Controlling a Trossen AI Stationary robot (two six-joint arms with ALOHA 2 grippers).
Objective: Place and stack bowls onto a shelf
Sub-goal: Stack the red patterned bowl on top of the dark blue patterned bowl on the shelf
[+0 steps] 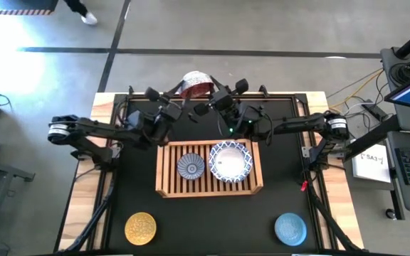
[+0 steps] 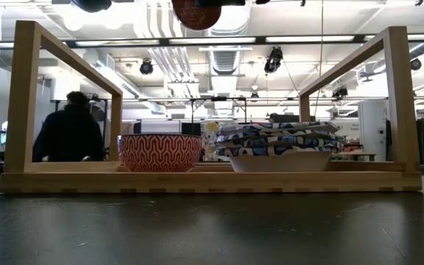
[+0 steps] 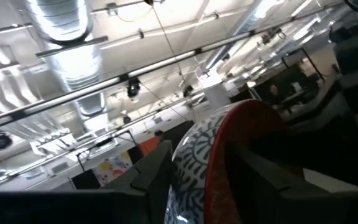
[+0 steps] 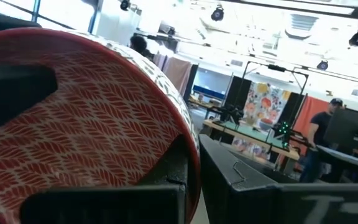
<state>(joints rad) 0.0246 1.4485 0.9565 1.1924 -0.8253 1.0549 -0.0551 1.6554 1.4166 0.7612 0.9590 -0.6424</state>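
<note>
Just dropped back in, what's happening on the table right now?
Both arms are raised at the back of the table, with a red patterned bowl between them on its side: the left pincer is open around its rim and the right pincer grips it. On the shelf sit a small red-sided bowl and a stack of white blue-rimmed bowls. A yellow bowl and a light blue bowl wait at the front.

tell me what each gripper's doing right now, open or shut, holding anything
Left gripper: open around the rim of the red bowl, lifted behind the shelf.
Right gripper: shut on the same red bowl's opposite rim.
</note>
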